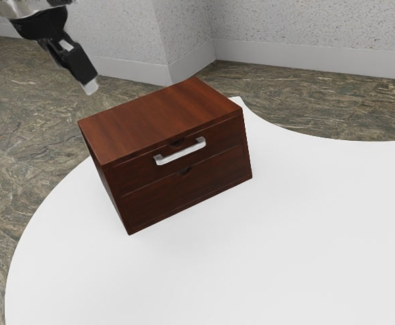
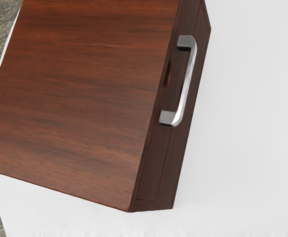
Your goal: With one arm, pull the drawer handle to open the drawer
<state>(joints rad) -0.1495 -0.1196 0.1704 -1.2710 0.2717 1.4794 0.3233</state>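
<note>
Arm [image 1: 45, 27] cut by exterior view's top edge; cabinet [image 2: 85, 98] cropped in wrist view.

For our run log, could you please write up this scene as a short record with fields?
table: white, rounded edge
cabinet: dark wood, two drawers, stands on the table
upper drawer: front flush with the cabinet, looks shut
lower drawer: looks shut, no bar on it
handle: silver bar on the upper drawer, untouched
gripper: at the exterior view's upper left, above the cabinet's far side, apart from the handle
stage: handle not yet grasped
</note>
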